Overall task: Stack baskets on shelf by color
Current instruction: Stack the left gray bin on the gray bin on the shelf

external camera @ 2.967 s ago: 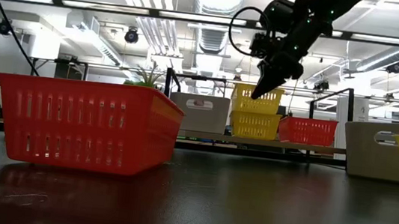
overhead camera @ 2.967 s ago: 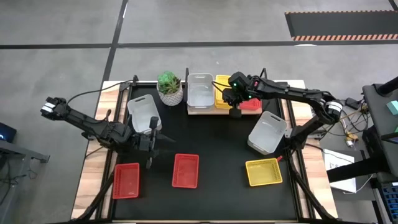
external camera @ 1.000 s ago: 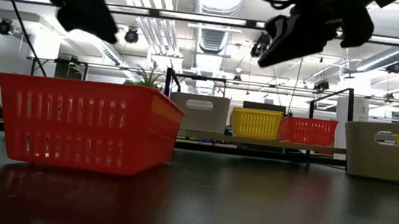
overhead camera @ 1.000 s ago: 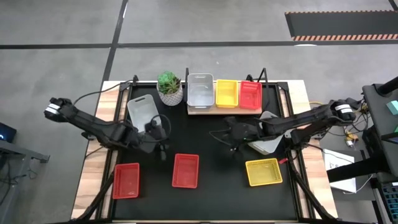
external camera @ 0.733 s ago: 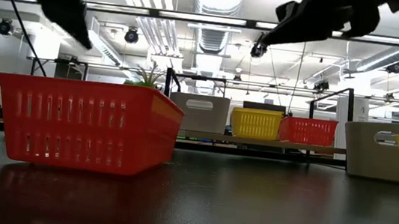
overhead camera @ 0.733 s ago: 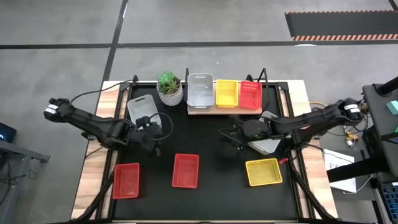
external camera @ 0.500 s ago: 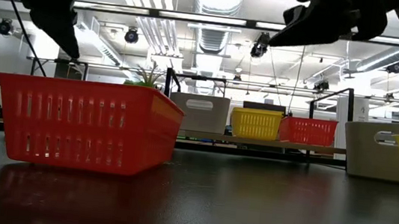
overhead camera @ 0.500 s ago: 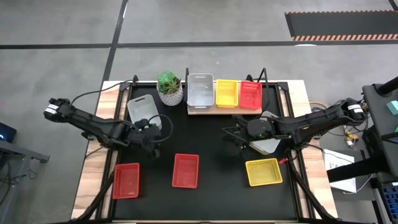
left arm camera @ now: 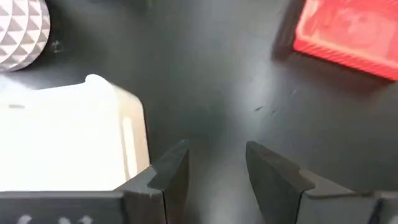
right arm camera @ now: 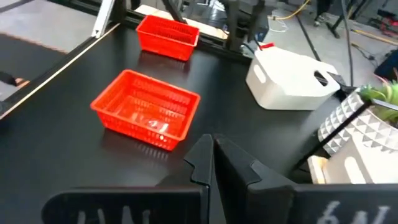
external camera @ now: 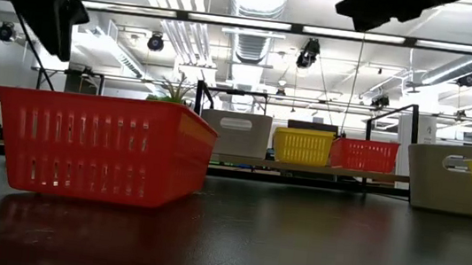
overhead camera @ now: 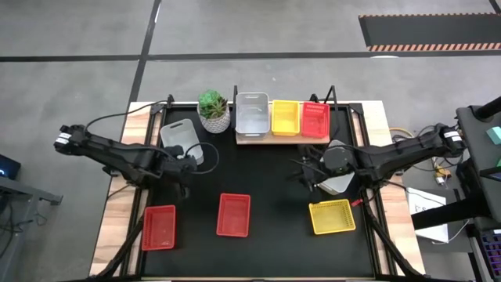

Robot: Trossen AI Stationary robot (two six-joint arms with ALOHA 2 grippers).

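The shelf (overhead camera: 282,139) at the table's far edge carries a white basket (overhead camera: 252,114), a yellow basket (overhead camera: 285,117) and a red basket (overhead camera: 315,120) side by side. Two red baskets (overhead camera: 159,227) (overhead camera: 233,215) and a yellow basket (overhead camera: 332,217) rest on the mat near the front. A white basket (overhead camera: 178,139) lies at the left, and another (overhead camera: 342,180) shows partly under the right arm. My left gripper (left arm camera: 214,167) hangs open, pointing down, just beside the left white basket (left arm camera: 62,146). My right gripper (right arm camera: 211,155) is shut and empty above the mat's right half.
A potted plant (overhead camera: 213,110) in a patterned white pot stands left of the shelf, behind the left white basket. Black uprights (overhead camera: 332,95) rise at the shelf's ends. Bare mat (overhead camera: 266,176) lies between the two grippers.
My left gripper has moved toward the table's left edge and tipped more steeply downward, staying open. My right gripper has drawn back toward the table's right edge and risen a little, tipping closer to level, still shut. No basket has moved.
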